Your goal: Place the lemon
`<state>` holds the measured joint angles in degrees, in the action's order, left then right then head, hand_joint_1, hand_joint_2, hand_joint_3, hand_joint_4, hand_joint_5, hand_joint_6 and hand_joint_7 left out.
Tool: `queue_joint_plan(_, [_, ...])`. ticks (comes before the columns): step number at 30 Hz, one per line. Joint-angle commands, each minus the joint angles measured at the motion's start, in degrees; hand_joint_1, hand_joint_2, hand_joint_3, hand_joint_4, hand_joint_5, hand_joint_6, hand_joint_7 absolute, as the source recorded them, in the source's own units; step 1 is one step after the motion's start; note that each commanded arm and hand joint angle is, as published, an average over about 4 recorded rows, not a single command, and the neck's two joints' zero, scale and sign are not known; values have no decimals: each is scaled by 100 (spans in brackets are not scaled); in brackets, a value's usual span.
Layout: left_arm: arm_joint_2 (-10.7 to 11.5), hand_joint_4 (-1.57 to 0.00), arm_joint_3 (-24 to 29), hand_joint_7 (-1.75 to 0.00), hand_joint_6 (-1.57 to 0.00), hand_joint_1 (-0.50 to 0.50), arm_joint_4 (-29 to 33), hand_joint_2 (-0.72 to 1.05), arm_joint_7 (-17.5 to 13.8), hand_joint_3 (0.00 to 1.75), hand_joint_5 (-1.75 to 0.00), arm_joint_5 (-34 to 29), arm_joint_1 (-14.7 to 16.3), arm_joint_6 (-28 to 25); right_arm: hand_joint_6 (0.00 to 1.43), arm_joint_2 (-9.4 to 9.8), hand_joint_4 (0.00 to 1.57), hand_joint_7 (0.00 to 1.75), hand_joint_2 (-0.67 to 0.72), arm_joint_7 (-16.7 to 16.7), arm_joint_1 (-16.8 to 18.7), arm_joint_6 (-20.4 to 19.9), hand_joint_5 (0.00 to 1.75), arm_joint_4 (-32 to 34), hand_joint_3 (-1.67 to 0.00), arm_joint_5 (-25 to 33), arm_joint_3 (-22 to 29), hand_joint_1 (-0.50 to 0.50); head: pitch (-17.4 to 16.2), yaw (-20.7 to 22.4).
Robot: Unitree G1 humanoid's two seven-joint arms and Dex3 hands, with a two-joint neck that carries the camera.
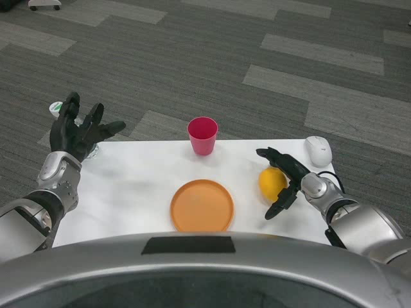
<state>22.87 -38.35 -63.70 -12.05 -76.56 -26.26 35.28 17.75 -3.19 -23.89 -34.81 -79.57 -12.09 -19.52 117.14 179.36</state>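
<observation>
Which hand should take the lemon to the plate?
Right. The right hand is already cupped around the lemon, just beside the orange plate. The left hand is raised at the table's far left corner, fingers spread.

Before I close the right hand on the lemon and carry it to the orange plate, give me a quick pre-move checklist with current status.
1. Right hand around the lemon, fingers apart: ok.
2. Firm grip on it: not yet.
3. Orange plate bare, ready to receive: ok.
4. Pink cup behind the plate, off the path: ok.
5. Left hand raised at the table's far left corner, out of the way: ok.
6. White mouse beyond the right hand, apart from it: ok.
</observation>
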Motion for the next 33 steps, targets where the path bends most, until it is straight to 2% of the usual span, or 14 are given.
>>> queue_joint_plan(1, [-19, -7, 2, 0, 0, 50, -37, 105, 18, 9, 0, 10, -37, 27, 0, 27, 0, 10, 15, -23, 16, 111, 58, -85, -8, -30, 93, -21, 0, 0])
queue_joint_plan(5, [-19, -7, 2, 0, 0, 50, -37, 105, 18, 9, 0, 10, -37, 23, 0, 18, 0, 7, 14, 64, 126, 58, 58, -24, -8, -30, 309, -21, 0, 0])
queue_joint_plan(11, [-15, -7, 2, 0, 0, 50, -29, 105, 18, 9, 0, 10, -41, 23, 0, 1, 0, 7, 9, 262, 416, -254, 58, 358, -8, -30, 1021, -21, 19, 7])
queue_joint_plan(16, [-10, -7, 2, 0, 0, 50, -29, 105, 18, 9, 0, 10, -46, 23, 0, -45, 0, 7, 4, 267, 559, -722, 58, 583, -8, -28, 1779, -21, 26, 7])
queue_joint_plan(21, [-6, -7, 2, 0, 0, 50, -29, 105, 18, 9, 0, 10, -46, 23, 0, -122, 0, 7, 3, 297, 693, -1063, 53, 829, -16, 98, 2611, -21, 33, 16])
queue_joint_plan(24, [-2, -7, 2, 0, 0, 50, -29, 105, 18, 9, 0, 10, -46, 23, 0, -131, 0, 7, 3, 343, 767, -1296, 48, 980, -10, 587, 2677, -19, 39, 24])
queue_joint_plan(27, [3, -7, 2, 0, 0, 50, -29, 105, 14, 9, 0, 10, -46, 23, 0, -131, 0, 5, 8, 363, 855, -1511, 44, 1202, -14, 1240, 2607, -17, 47, 32])
queue_joint_plan(30, [7, -7, 9, 0, 0, 50, -29, 105, 9, 9, 0, 10, -46, 29, 0, -135, 0, 7, 9, 387, 961, -1663, 29, 1486, -16, 1888, 2530, -16, 42, 21])
queue_joint_plan(33, [7, -7, 13, 0, 0, 50, -29, 105, 9, 9, 0, 10, -46, 29, 0, -133, 0, 7, 12, 416, 1046, -1715, 19, 1725, -14, 2264, 2526, -8, 46, 15])
